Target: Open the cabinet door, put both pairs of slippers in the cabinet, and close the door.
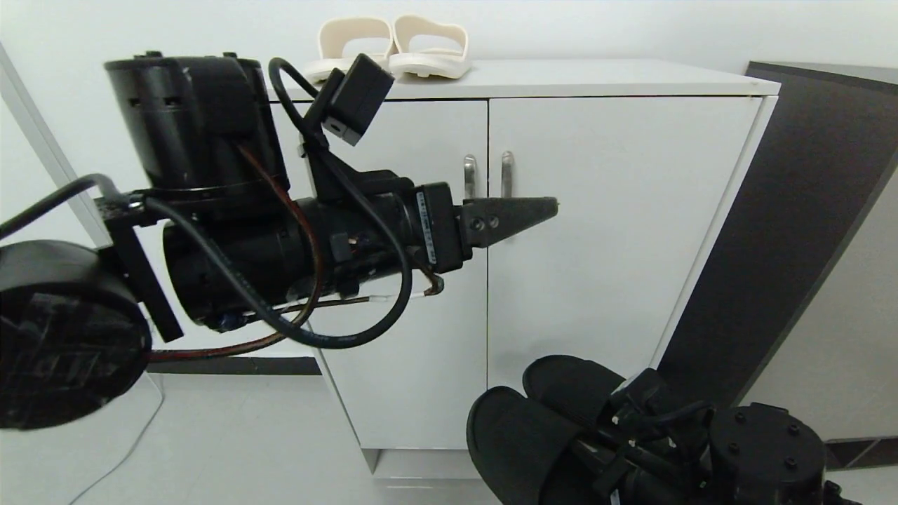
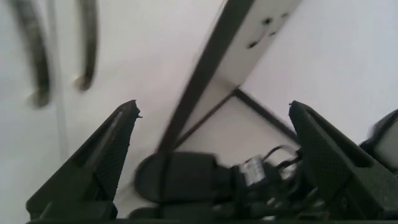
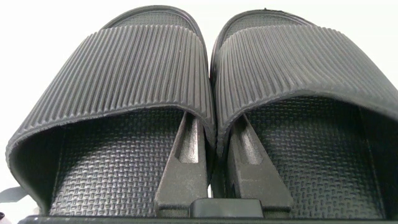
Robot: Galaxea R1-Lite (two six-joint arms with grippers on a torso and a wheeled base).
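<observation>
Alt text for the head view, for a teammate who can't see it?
The left end effector hovers near the paired handles of a closed white cabinet. Lower right, the right end effector grips black slippers; cream slippers sit on the cabinet top.

Barred in front by the two cabinet doors (image 1: 596,231), both shut edge to edge. For purchase, just a pair of upright handles (image 1: 470,175) close beside the seam, a narrow gap between them. Near those, at handle height, left gripper (image 1: 554,205) with fingers spread wide. Low before the right door, space taken by black slippers (image 1: 519,428) pinched in right gripper (image 3: 214,118). Hemmed on the right by a dark panel (image 1: 786,238). On the cabinet top, cream slippers (image 1: 393,45) toward the left end.
</observation>
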